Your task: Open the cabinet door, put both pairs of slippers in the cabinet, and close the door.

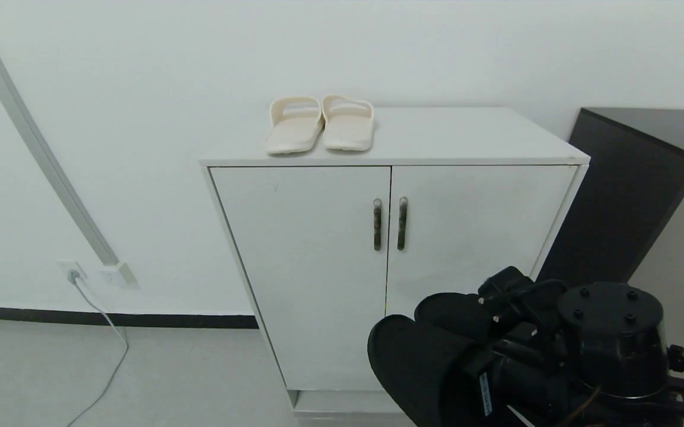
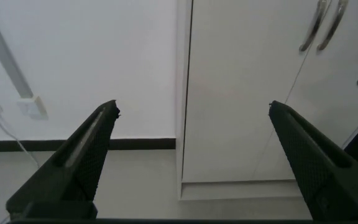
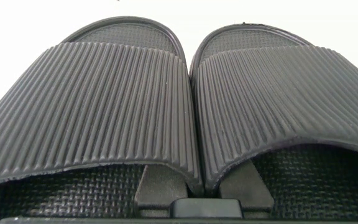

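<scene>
Right tool is clamped on the pair of black ribbed rubber slippers, pinching their touching inner edges, low in front of the white two-door cabinet. Left tool is wide open and empty, by the cabinet's lower left corner. Cream foam slippers sit side by side on cabinet top, near its front edge. Both doors shut. Slippers prob. light, soft, bendy, so best taken by the straps tog. Slim dark door handle is at centre; the door needs swing room and the black pair hangs close in front.
</scene>
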